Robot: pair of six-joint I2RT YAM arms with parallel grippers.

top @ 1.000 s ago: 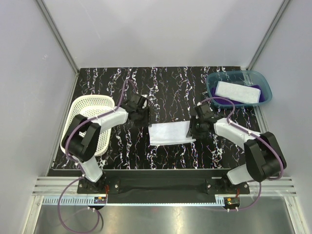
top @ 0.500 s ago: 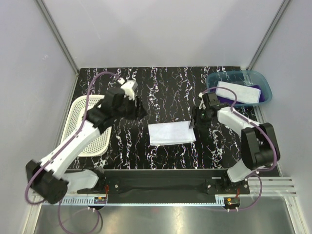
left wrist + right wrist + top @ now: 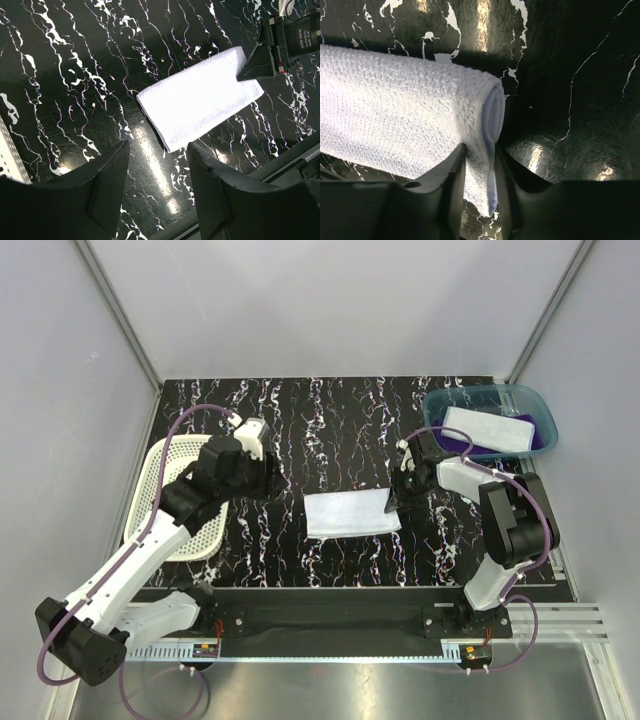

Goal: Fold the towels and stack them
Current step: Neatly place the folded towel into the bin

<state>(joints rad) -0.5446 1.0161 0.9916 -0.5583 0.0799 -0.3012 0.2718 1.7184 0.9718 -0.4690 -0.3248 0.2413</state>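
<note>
Three towels are in play, and one matters now: the plain pale blue-white cloth towel (image 3: 345, 513), folded into a flat rectangle, lies mid-table on the black, white-veined tabletop (image 3: 340, 420); its long axis runs left to right across the robot's front; the right pincer (image 3: 480, 162) is clamped on its right short end, the folded edge nipped between the jaws; the left pincer (image 3: 272, 480) hangs spread and empty above the table, off the towel's left end and apart from it; the translucent teal plastic bin (image 3: 480, 389), holding a light blue towel (image 3: 487, 427) atop a deep purple towel (image 3: 545, 436), sits behind and to the right of the gripped end; so, by my reading, the right arm is the nearer one for carrying it to the stack.
</note>
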